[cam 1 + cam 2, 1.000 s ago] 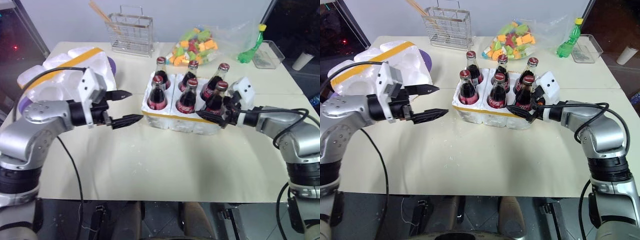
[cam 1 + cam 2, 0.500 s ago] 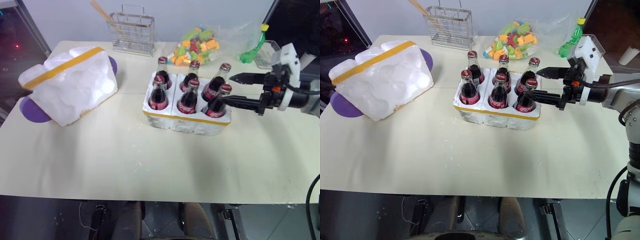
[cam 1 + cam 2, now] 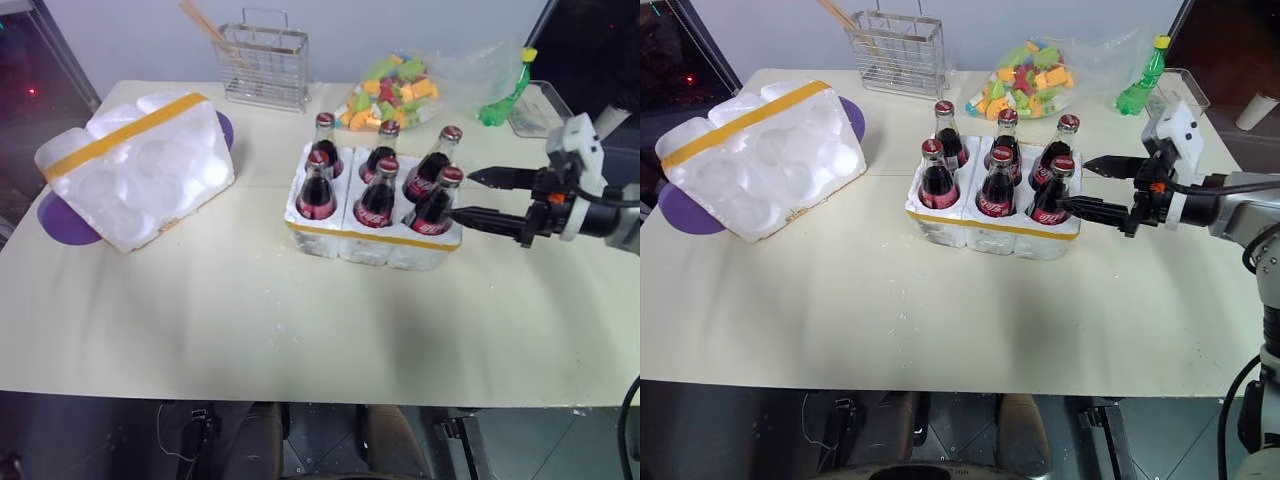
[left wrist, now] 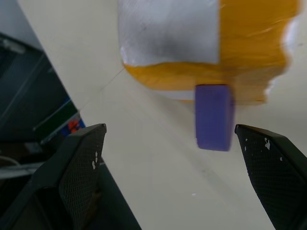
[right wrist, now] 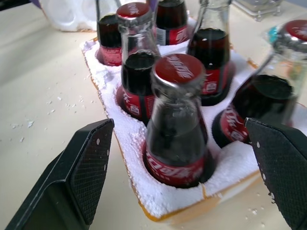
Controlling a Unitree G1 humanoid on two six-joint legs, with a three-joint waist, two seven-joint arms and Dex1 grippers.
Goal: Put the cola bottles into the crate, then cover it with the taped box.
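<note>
Right gripper (image 3: 1092, 187) spread wide, empty, level beside the crate (image 3: 990, 232); lower finger tip just short of the nearest front-row bottle (image 3: 1051, 193), upper finger off beside a back-row one. Left gripper (image 4: 177, 158) likewise spread wide and holding nothing, aimed at the end of the box (image 3: 140, 165), where a purple disc (image 4: 214, 115) pokes out from under the yellow tape.

All six bottles seated upright in the wells, some leaning a little. Box well apart from the crate, tipped on its side at the table's far left, tape band across the top, hollow face toward the table's front. Filling looks done; covering still to come.

Risks, judged from this layout:
- Right fingers close to glass: a sideways drift could knock the near bottle against its neighbour or drag the light foam crate.
- Box bulky, soft, tipped: a one-sided pinch likely to crumble foam or let it swing.
- Box hollows must meet six caps; leaning necks could catch the rim and jam the cover askew.
- Purple disc might come along stuck underneath.
</note>
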